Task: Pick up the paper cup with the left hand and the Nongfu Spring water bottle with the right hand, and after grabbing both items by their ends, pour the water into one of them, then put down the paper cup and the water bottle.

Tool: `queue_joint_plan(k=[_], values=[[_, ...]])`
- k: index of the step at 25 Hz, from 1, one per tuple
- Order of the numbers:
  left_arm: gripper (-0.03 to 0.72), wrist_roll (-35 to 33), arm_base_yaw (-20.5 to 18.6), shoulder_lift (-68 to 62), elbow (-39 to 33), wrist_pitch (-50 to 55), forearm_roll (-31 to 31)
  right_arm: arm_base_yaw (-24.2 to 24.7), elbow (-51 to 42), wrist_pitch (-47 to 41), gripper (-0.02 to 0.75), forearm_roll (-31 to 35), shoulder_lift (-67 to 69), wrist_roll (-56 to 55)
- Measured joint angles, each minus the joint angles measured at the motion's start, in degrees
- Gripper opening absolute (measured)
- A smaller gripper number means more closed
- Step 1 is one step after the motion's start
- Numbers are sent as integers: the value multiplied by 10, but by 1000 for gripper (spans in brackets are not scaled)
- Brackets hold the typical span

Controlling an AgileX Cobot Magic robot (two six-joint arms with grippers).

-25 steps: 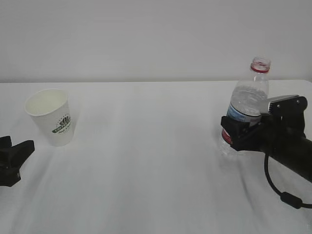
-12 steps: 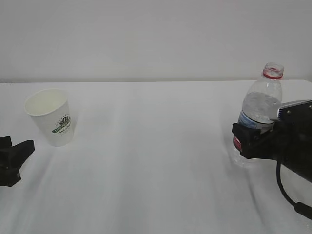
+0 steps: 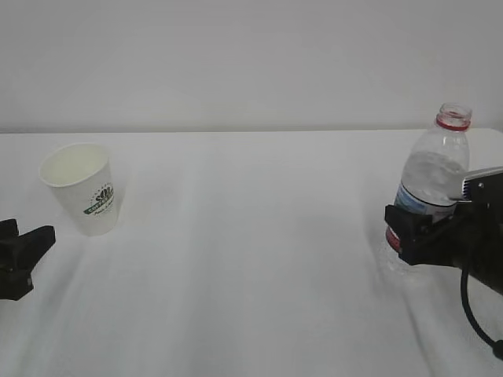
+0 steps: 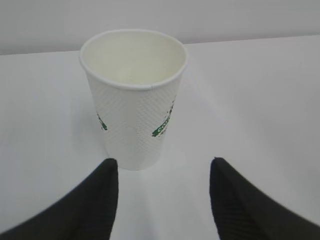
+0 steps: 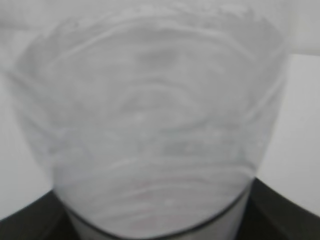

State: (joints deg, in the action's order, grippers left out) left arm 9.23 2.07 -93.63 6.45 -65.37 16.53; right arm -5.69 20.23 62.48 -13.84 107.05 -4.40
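The right claw (image 3: 402, 229) was clenched around the bottle (image 3: 431, 179) at its label, low on the body, which left the uncapped red-ringed neck clear above the fingers, presumably so the mouth could be tipped without the claw in the way. The bottle stood close to upright near the right edge of the worktop (image 3: 251, 259); whether its base touched the surface could not be told. In the right wrist view the ribbed bottle (image 5: 150, 120) filled nearly the whole picture, pressed between the dark fingers. The cup (image 3: 82, 188) stood upright and untouched on the far left, mouth open, and looked empty. The left claw (image 4: 162, 172) was released, its two fingers spread narrower than the cup (image 4: 134, 95) and aimed at its base, just short of it, a sensible line, once opened wider, for a straight push forward and a squeeze. Between cup and bottle the worktop lay bare, giving ample room to bring both together; the bottle sat nearest an edge.
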Motion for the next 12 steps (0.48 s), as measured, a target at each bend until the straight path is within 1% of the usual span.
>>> queue_joint_plan(k=[12], values=[[431, 0, 0, 0, 0, 0, -12, 3, -23, -7, 499, -7, -15, 0]])
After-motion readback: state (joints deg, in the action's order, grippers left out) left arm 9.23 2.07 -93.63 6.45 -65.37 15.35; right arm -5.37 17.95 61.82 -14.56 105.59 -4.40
